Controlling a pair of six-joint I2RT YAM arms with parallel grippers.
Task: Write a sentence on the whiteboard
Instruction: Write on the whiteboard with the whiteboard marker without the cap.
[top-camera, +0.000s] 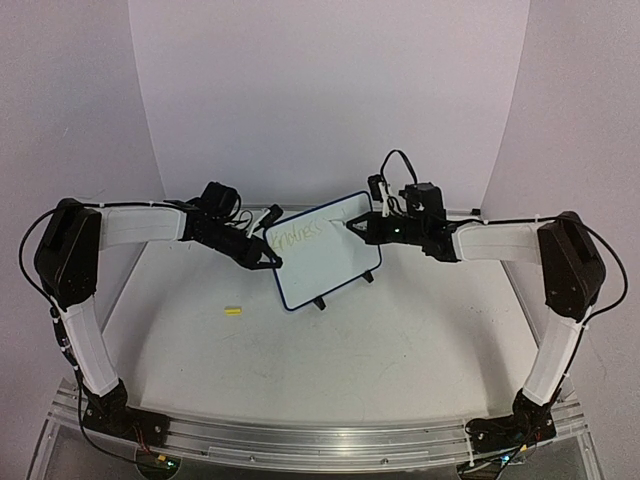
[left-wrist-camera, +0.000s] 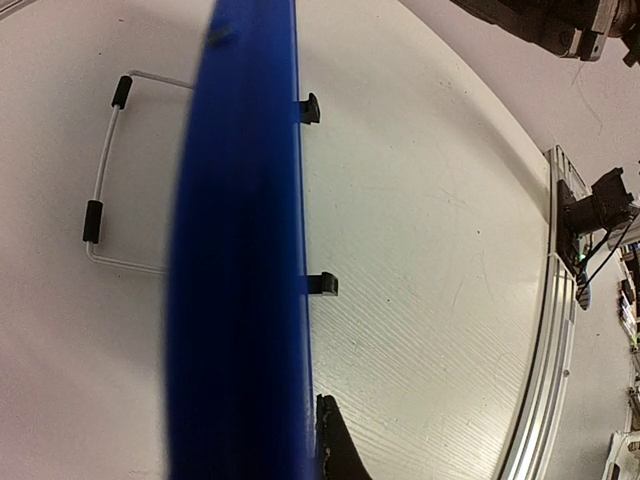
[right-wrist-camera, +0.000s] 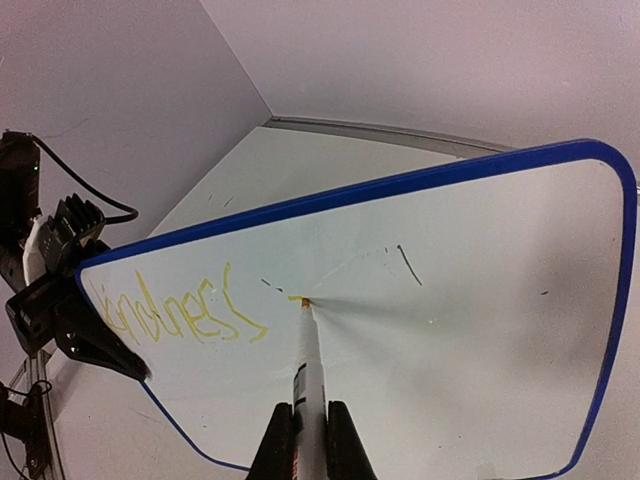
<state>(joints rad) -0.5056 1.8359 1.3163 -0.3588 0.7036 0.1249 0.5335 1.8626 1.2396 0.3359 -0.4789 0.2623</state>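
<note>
The whiteboard (top-camera: 330, 258) stands tilted on the table, blue-rimmed, on two black clip feet. My left gripper (top-camera: 266, 260) is shut on its left edge. In the left wrist view the rim (left-wrist-camera: 240, 250) is edge-on and blurred, with one finger (left-wrist-camera: 335, 445) against it and the other hidden. My right gripper (right-wrist-camera: 308, 412) is shut on a white marker (right-wrist-camera: 310, 365), whose tip touches the board face (right-wrist-camera: 470, 300) at a short yellow stroke. The sentence (right-wrist-camera: 170, 310) is one yellow word reading "kindness", left of the tip. It shows faintly in the top view (top-camera: 298, 237).
A small yellow marker cap (top-camera: 233, 311) lies on the table, front left of the board. The wire stand (left-wrist-camera: 100, 190) shows behind the board, and the clip feet in front of it. A few thin dark marks (right-wrist-camera: 408, 263) are on the board. White walls enclose the back and sides.
</note>
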